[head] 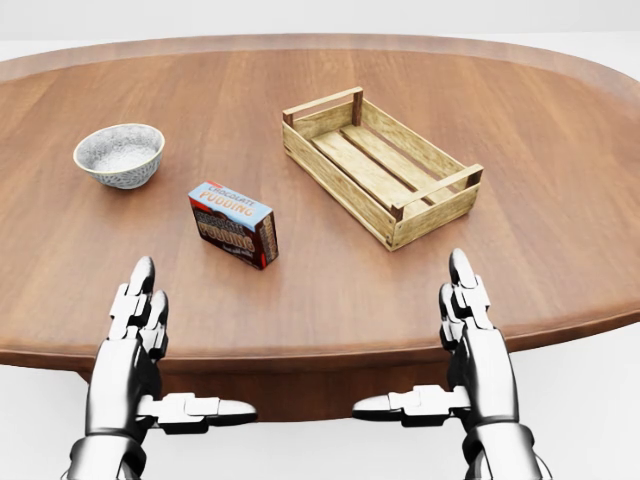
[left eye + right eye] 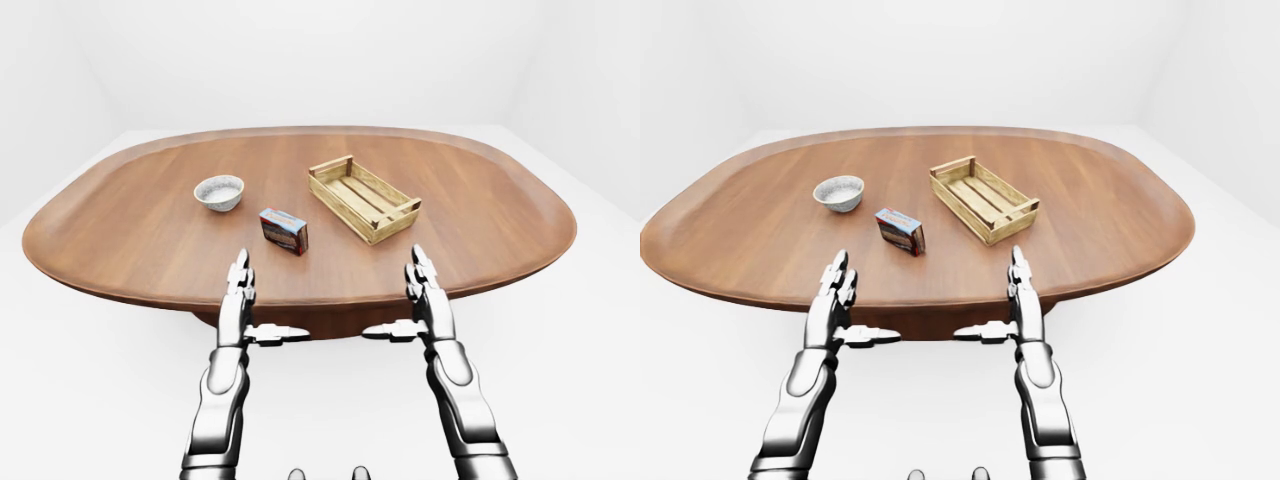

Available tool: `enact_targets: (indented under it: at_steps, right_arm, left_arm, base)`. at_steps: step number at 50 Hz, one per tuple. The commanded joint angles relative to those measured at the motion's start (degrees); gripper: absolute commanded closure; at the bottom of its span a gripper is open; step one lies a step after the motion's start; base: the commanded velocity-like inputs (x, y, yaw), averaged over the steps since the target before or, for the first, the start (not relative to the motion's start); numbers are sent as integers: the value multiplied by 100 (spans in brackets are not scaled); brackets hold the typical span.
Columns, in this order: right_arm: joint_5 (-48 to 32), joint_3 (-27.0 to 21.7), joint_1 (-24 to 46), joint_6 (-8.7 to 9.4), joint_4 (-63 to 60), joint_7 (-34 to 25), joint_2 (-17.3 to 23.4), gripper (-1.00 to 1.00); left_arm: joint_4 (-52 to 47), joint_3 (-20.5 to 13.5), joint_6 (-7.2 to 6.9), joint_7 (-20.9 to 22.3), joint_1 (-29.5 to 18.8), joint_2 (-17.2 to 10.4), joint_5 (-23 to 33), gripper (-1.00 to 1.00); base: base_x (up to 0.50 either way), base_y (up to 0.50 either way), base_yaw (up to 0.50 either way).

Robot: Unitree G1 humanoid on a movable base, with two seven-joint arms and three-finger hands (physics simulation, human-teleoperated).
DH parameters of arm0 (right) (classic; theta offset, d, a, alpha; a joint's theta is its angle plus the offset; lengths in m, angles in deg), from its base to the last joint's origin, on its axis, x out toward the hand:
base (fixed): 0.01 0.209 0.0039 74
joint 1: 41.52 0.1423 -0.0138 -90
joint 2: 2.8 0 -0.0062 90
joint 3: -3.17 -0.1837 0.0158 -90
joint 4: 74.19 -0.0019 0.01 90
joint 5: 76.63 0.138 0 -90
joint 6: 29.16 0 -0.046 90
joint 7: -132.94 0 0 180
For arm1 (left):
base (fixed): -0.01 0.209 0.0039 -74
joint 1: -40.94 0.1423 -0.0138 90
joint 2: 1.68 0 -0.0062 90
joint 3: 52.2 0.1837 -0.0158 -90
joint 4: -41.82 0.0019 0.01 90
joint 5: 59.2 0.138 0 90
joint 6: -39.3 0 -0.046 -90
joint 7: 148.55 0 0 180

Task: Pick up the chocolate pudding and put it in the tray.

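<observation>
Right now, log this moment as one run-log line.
stage: pre-reach | chocolate pudding: on table, untouched | tray: empty, right of pudding | left hand: open | right hand: open | bowl: left

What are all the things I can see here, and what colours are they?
table: one, reddish-brown wood, oval, fills most of the head view.
tray: one, pale wooden slats, empty, right of centre on the table.
pudding box: one, blue top with dark red-brown sides, on the table left of the tray, apart from it.
bowl: one, grey-white speckled, on the table left of the pudding box.
left robot hand: one, silver, open, at the table's near edge, bottom left.
right robot hand: one, silver, open, at the table's near edge, bottom right.
</observation>
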Motion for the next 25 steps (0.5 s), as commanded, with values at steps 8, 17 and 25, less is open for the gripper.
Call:
enact_targets:
  at_steps: [8, 17, 25]
  right_arm:
    - [25, -112, -33, -120, -41, -169, 65, -100]
    - [-41, -98, -21, -169, 15, -171, 68, -100]
    - [-36, -105, -36, -173, -3, -181, 65, -100]
  left_arm:
    - [44, -124, 55, 154, 14, -72, -44, -100]
    - [64, -114, 88, 166, 30, -71, 16, -100]
    - [77, -106, 80, 165, 33, -73, 53, -100]
  base:
    - [0, 0, 0]
    - [0, 0, 0]
    - [0, 24, 0]
